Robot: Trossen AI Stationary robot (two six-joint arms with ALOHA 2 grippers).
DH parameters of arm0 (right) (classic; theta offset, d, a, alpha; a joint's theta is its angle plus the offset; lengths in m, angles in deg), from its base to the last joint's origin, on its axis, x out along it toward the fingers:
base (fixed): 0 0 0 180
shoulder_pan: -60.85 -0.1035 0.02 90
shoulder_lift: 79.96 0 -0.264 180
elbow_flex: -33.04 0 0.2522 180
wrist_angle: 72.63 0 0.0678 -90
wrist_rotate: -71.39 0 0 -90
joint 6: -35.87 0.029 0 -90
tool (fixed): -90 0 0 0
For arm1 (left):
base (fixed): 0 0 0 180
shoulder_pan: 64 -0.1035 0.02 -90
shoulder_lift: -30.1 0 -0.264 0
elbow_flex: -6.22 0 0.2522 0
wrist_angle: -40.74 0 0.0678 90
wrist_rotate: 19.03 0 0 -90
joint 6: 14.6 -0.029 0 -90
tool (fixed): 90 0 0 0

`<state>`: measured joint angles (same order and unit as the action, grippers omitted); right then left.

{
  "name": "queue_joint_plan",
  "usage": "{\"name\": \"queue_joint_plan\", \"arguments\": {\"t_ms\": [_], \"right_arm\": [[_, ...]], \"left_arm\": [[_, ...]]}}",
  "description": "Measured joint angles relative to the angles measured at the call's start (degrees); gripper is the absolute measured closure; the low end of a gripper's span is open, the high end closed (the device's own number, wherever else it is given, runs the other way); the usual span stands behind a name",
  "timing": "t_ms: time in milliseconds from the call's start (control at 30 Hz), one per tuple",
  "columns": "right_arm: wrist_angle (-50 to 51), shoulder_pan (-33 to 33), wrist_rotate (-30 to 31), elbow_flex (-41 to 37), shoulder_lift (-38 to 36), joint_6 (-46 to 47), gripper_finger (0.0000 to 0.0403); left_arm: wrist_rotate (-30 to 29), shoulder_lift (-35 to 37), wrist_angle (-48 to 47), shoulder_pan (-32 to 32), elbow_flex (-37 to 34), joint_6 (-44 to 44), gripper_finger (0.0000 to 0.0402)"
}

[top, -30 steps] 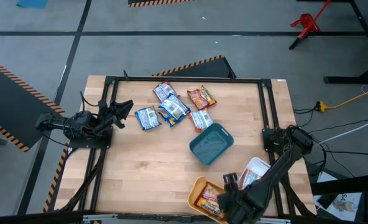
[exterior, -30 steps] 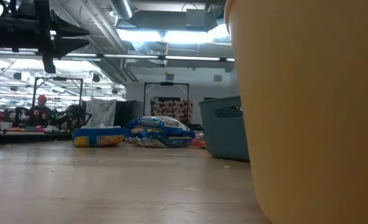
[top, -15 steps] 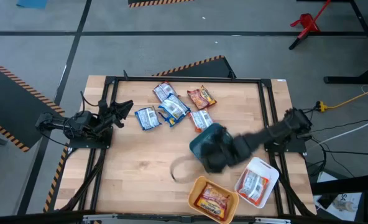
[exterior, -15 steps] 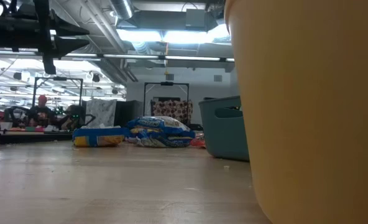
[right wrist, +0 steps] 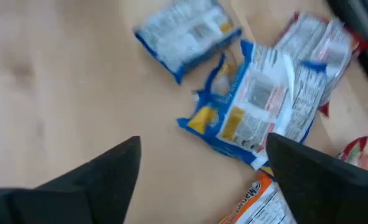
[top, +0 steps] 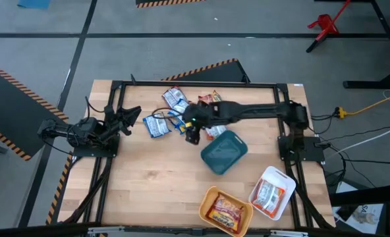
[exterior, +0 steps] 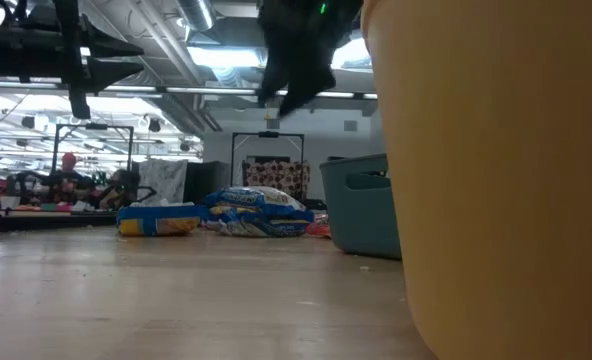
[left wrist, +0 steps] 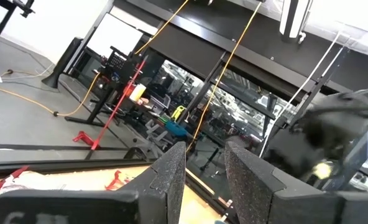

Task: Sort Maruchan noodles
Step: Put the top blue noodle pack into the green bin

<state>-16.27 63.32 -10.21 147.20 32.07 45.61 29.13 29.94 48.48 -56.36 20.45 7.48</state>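
Observation:
Several Maruchan noodles packets lie flat on the table's far middle: blue-and-white ones (top: 157,124) (right wrist: 258,106) (right wrist: 187,31), a red-and-white one (right wrist: 321,43) and an orange one (top: 213,99). My right gripper (right wrist: 202,180) hovers open above them (top: 192,131), pointing down at a slant and touching nothing. An orange packet lies in the orange tray (top: 208,197), a red-and-white one in the white tray (top: 284,181). My left gripper (top: 134,113) waits at the table's left edge, raised, with a narrow empty gap between its fingers (left wrist: 206,180).
A teal tray (top: 224,153) stands just near of the packets, right under my right arm's reach. The orange tray's wall (exterior: 496,180) fills the low view's right side. Bare wood lies at the table's left and near middle.
My right gripper has swung from the near right corner, above the orange tray, across the teal tray toward the far middle. It now hangs over the loose packets. Nothing on the table has moved.

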Motion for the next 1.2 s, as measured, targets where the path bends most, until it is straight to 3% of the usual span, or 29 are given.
{"name": "queue_joint_plan", "arguments": {"t_ms": [200, 667, 933, 1067, 1200], "right_arm": [[-2.26, 2.61, 4.92, -0.01, 5.73, -0.31, 0.0036], [-9.11, 3.61, 7.5, 0.05, 12.69, -0.68, 0.0033], [-10.22, 3.69, 15.5, 0.09, 15.37, 0.6, 0.0033], [-9.16, 4.14, 16.59, 0.04, 15.98, 2.27, 0.0049], [-7.58, 4.45, 16.97, 0.08, 16.24, 5.43, 0.0096]], "left_arm": [[-0.02, 0.0, 0.0, 0.0, 0.0, -0.1, 0.0294], [-0.02, 0.0, -0.87, 0.0, 0.0, -0.14, 0.0294], [-0.23, -0.17, -1.96, 0.02, 0.0, -0.12, 0.0294], [-0.61, -0.2, -2.75, 0.0, 0.0, -0.14, 0.0294], [-0.52, -0.2, -2.99, 0.0, 0.0, -0.14, 0.0294]]}}
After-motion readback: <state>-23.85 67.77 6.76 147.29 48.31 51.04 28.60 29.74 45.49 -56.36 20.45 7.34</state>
